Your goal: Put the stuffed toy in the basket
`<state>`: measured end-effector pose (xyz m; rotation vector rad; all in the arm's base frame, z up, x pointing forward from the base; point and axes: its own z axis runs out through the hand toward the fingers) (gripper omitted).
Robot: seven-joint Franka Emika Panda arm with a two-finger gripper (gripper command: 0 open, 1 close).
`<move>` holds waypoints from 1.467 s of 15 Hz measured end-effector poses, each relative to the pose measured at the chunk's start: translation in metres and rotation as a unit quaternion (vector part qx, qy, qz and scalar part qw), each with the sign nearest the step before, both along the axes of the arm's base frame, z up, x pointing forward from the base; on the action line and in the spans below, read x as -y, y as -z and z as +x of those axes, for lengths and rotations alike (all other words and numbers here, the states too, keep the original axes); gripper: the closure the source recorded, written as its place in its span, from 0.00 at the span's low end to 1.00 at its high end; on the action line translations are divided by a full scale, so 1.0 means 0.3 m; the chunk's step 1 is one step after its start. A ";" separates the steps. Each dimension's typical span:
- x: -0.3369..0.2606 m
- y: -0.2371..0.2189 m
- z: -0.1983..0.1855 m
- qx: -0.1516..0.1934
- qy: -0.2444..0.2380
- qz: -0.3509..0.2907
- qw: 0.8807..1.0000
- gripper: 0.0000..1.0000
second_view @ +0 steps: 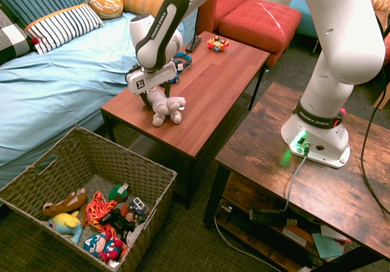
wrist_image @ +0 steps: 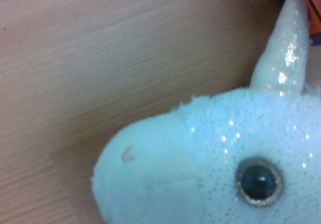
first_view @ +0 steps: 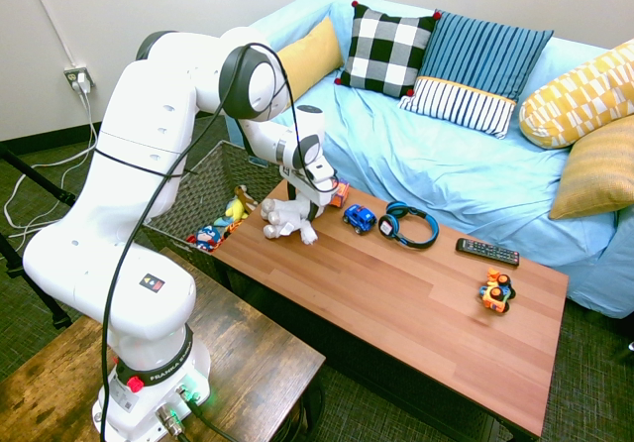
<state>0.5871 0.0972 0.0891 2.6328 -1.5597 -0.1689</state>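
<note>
Taking the wooden coffee table (first_view: 396, 303) as the landmark and reading the first exterior view left to right: the basket (first_view: 203, 179) sits on the floor just off the table's left end, with small toys inside; the stuffed toy (first_view: 287, 219) lies on the table's left end, and the gripper (first_view: 305, 198) is down on it, though whether the fingers are spread or pinching the plush I cannot tell. Further along the tabletop come a blue toy car (first_view: 359, 218); headphones (first_view: 408, 225); a remote (first_view: 487, 252); an orange toy (first_view: 496, 291) near the right end.
</note>
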 end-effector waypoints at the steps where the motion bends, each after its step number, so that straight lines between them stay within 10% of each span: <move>1: 0.001 0.001 0.000 0.000 0.000 0.001 1.000 1.00; 14: -0.071 -0.091 -0.013 -0.009 -0.054 0.018 0.998 1.00; 22: -0.679 -0.377 -0.064 0.026 -0.160 0.013 0.987 1.00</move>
